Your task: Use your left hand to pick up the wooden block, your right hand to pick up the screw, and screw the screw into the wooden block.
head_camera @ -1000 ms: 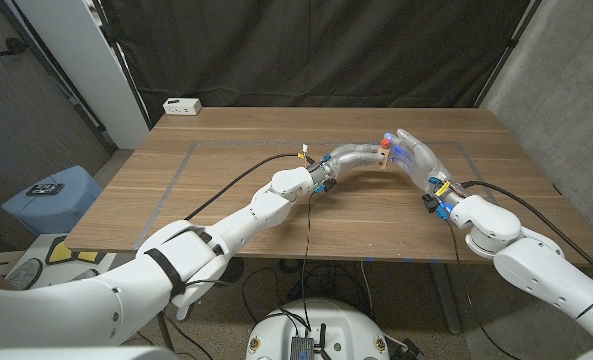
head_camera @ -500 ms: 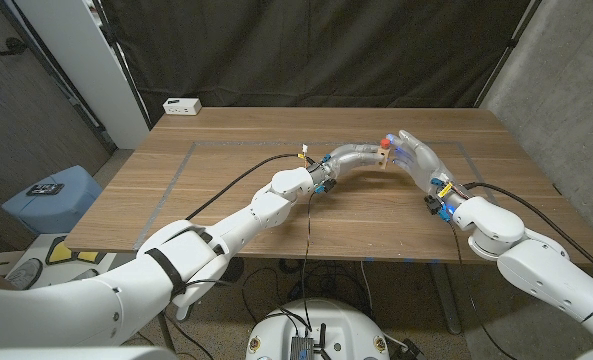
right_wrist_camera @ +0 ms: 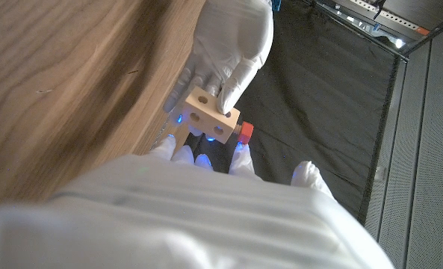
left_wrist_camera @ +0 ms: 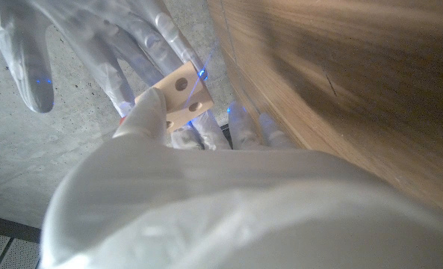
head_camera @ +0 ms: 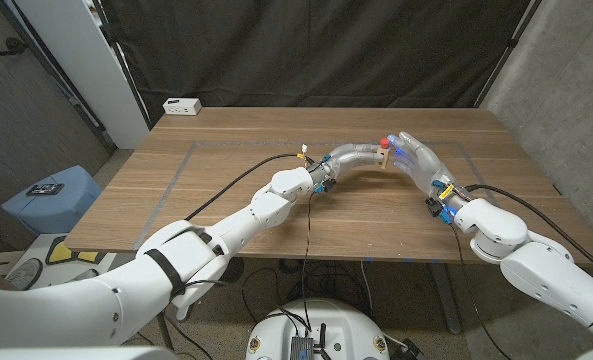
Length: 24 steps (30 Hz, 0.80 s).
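Above the table's far middle, my left hand [head_camera: 356, 156] grips a small pale wooden block [head_camera: 384, 157] with round holes. The same block [right_wrist_camera: 210, 112] shows in the right wrist view under my left hand [right_wrist_camera: 228, 45]. A screw with a red head [head_camera: 386, 140] sticks out of one end of the block. My right hand [head_camera: 416, 158] meets it from the right. Its fingertips [right_wrist_camera: 236, 153] reach up to the red screw head [right_wrist_camera: 245, 132] without closing on it. From the left wrist view, the block [left_wrist_camera: 182, 93] sits between my left hand [left_wrist_camera: 206, 202] and my right hand's fingers [left_wrist_camera: 109, 52].
A white power strip [head_camera: 183, 105] lies at the table's far left corner. A cable [head_camera: 226, 190] runs along my left arm over the wooden table [head_camera: 226, 160]. A black curtain hangs behind, and a blue stool [head_camera: 51, 195] stands left of the table.
Both hands stay together at the block. My right forearm has shifted slightly; nothing was let go or taken up.
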### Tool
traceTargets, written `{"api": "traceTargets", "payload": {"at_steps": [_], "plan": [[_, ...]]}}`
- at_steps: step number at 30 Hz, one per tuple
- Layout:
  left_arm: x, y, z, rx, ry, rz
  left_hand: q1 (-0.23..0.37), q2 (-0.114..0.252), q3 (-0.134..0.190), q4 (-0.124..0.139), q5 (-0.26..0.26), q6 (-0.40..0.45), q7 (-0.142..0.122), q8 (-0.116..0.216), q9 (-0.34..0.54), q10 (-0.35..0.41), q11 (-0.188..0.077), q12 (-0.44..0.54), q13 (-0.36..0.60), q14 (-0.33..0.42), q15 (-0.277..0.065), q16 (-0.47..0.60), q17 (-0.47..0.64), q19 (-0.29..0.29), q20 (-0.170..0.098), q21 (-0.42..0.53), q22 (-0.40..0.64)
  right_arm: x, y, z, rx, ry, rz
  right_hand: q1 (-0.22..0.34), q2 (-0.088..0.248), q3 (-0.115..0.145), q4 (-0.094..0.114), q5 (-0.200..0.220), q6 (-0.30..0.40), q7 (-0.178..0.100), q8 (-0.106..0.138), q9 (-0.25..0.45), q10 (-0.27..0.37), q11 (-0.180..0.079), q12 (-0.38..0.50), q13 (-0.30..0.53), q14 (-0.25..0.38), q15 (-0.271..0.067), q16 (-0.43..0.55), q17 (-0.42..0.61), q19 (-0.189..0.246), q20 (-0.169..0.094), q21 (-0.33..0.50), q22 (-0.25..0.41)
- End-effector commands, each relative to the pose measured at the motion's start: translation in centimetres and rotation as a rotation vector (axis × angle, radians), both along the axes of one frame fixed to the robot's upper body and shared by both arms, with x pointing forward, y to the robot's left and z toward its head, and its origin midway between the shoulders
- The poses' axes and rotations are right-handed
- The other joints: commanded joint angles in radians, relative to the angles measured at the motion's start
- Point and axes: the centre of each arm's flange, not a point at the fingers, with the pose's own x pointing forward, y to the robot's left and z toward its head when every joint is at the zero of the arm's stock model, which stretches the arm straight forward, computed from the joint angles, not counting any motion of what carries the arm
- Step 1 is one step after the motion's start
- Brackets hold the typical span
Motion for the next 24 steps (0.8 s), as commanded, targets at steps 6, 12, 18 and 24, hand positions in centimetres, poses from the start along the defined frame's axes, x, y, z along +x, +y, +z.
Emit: {"api": "traceTargets", "payload": {"at_steps": [6,12,18,24], "plan": [[-0.1,0.0,-0.1,0.002,0.002,-0.002,0.000,0.008,0.002,0.004,0.005,0.028,0.016,0.007,0.005,0.002,0.006,0.008,0.001,0.008,-0.024,0.006,0.003,0.003,0.002,0.007,0.006,-0.8,0.2,-0.4,0.000,0.012,-0.002,0.000,0.010,0.010,0.001,0.003,0.010,-0.002,0.008,0.001,-0.100,-0.003,0.008,0.003,-0.135,0.000,0.008,0.000,-0.001,-0.002,0.003,0.003],[-0.2,0.0,-0.1,0.003,0.000,-0.004,-0.001,0.009,0.002,0.005,0.005,0.026,0.018,0.006,0.005,0.001,0.007,0.007,0.001,0.007,-0.022,0.006,0.003,0.003,0.002,0.007,0.006,-1.1,0.3,-0.5,-0.003,0.011,0.003,0.001,0.010,0.011,0.000,0.003,0.013,-0.002,0.009,0.001,-0.100,-0.004,0.008,0.003,-0.134,0.002,0.008,-0.001,0.000,-0.002,0.003,0.003],[-0.3,-0.1,-0.1,0.006,-0.002,-0.007,-0.001,0.008,0.002,0.005,0.005,0.027,0.017,0.007,0.005,0.001,0.008,0.007,0.001,0.007,-0.021,0.006,0.003,0.004,0.001,0.007,0.006,-1.5,0.5,-0.5,-0.010,0.011,0.004,0.001,0.010,0.011,0.000,0.002,0.016,-0.002,0.010,0.002,-0.097,-0.004,0.009,0.003,-0.133,0.002,0.008,-0.001,0.000,-0.003,0.003,0.003],[-0.4,-0.1,-0.2,0.006,-0.003,-0.009,0.000,0.008,0.002,0.004,0.005,0.027,0.018,0.007,0.005,0.001,0.007,0.007,0.001,0.008,-0.023,0.006,0.003,0.004,0.001,0.007,0.006,-1.9,0.6,-0.5,-0.016,0.013,0.003,0.001,0.010,0.011,0.000,0.002,0.018,-0.002,0.010,0.002,-0.097,-0.005,0.009,0.002,-0.133,0.002,0.008,-0.001,0.000,-0.002,0.003,0.003]]}}
